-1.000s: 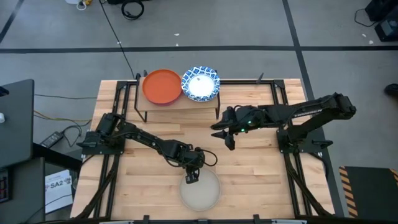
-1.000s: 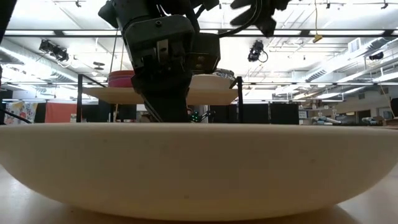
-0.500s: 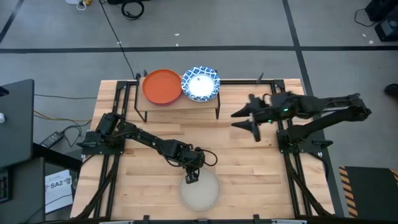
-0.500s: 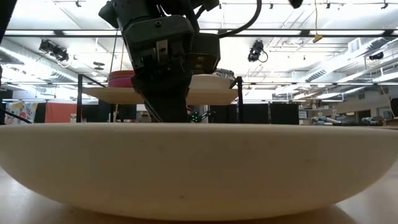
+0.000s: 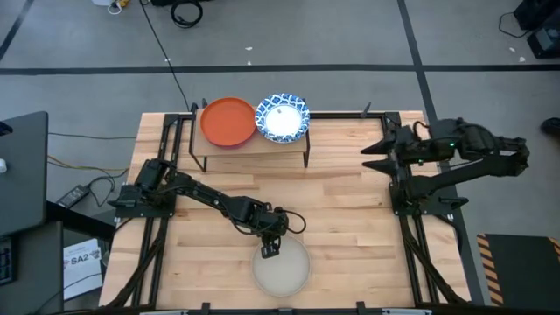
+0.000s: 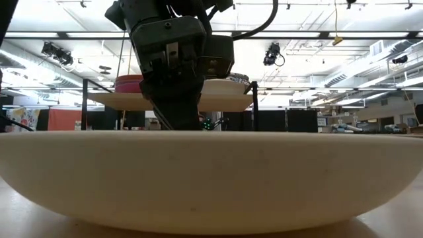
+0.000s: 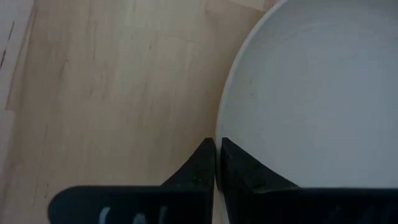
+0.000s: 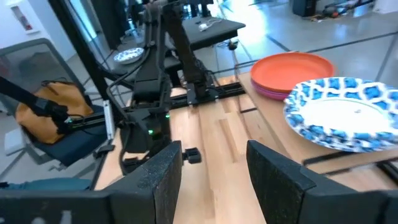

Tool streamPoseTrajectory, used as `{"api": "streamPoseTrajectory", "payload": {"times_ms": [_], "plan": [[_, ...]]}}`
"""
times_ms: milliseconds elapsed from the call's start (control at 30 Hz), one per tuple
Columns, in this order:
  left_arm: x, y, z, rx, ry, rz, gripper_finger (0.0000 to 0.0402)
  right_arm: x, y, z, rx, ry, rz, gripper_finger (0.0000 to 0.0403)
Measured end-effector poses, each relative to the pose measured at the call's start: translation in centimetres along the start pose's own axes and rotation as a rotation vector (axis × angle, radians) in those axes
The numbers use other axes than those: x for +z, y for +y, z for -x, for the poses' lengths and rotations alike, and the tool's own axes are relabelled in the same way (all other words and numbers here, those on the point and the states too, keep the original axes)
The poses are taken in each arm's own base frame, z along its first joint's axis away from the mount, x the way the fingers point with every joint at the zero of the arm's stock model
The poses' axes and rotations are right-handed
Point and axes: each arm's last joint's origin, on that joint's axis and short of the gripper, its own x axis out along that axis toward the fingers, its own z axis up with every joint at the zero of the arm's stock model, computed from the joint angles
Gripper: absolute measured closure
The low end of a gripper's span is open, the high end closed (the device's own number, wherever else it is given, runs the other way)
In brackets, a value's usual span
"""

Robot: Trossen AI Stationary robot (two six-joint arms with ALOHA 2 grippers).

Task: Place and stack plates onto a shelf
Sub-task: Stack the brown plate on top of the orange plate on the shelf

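the left gripper (image 5: 270, 248) sits at the near centre of the table (image 5: 350, 210), its fingers (image 7: 205, 165) clenched on the far rim of the beige plate (image 5: 282, 267), one finger outside the rim and one inside. the beige plate lies flat on the table, close to the near edge (in the low view it fills the foreground (image 6: 211, 175)). at the far edge stands the shelf (image 5: 249, 144). on it, to the left, an orange plate (image 5: 228, 121) tops a stack; a pink plate (image 8: 273, 92) shows beneath it. to the right, just beside it, a blue-rimmed white plate (image 5: 282, 117) rests on the shelf. the right gripper (image 5: 383, 150) hangs above the table's right side, released, fingers apart, holding nothing.
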Motion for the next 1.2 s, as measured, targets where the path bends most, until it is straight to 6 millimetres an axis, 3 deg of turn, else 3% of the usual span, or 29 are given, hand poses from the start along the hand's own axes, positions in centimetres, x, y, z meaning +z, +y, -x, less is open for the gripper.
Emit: {"api": "streamPoseTrajectory", "payload": {"times_ms": [500,667,967,1200], "plan": [[0.1,0.0,0.0,-0.002,-0.005,0.0,0.0382,-1.6,-1.3,6.4,-0.053,-0.104,-0.005,0.0216],[0.2,0.2,0.0,-0.014,-0.001,0.007,0.0382,-3.5,-2.1,7.7,-0.106,-0.153,-0.007,0.0216],[0.2,0.3,0.0,-0.016,0.0,0.009,0.0382,-9.0,-3.7,8.7,-0.139,-0.233,-0.086,0.0216],[0.3,0.3,0.0,-0.018,-0.005,0.01,0.0382,-10.8,-3.9,6.4,-0.182,-0.176,-0.109,0.0216]]}}
